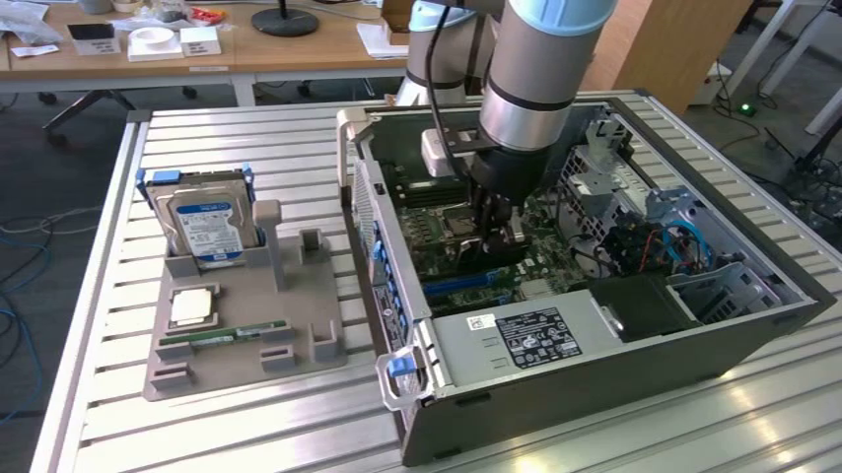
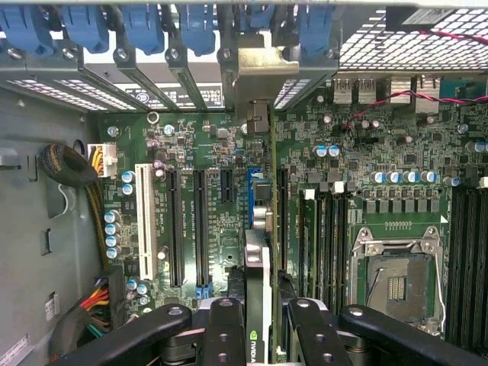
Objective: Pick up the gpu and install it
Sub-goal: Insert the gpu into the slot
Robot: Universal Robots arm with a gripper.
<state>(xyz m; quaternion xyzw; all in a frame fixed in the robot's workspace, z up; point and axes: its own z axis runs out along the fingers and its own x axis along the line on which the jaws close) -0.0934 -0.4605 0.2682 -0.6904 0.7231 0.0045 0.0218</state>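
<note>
My gripper point(image 1: 498, 235) is down inside the open PC case point(image 1: 736, 335), over the motherboard point(image 1: 455, 251). In the wrist view the gripper point(image 2: 259, 339) is shut on the gpu point(image 2: 261, 252), which I see edge-on as a thin dark card between the black fingers point(image 2: 223, 328). The card's silvery bracket point(image 2: 263, 69) sits at the case's rear slot openings. The card stands upright along a blue-ended slot, beside two black slots point(image 2: 200, 229). Whether it is seated in the slot cannot be told.
A white slot point(image 2: 142, 221), the open CPU socket point(image 2: 396, 282) and RAM slots point(image 2: 320, 236) surround the card. Cable bundles point(image 2: 72, 171) lie at the case side. Outside the case, a grey fixture point(image 1: 310, 345) holds a hard drive point(image 1: 204, 227), a CPU point(image 1: 193, 307) and a RAM stick point(image 1: 224, 336).
</note>
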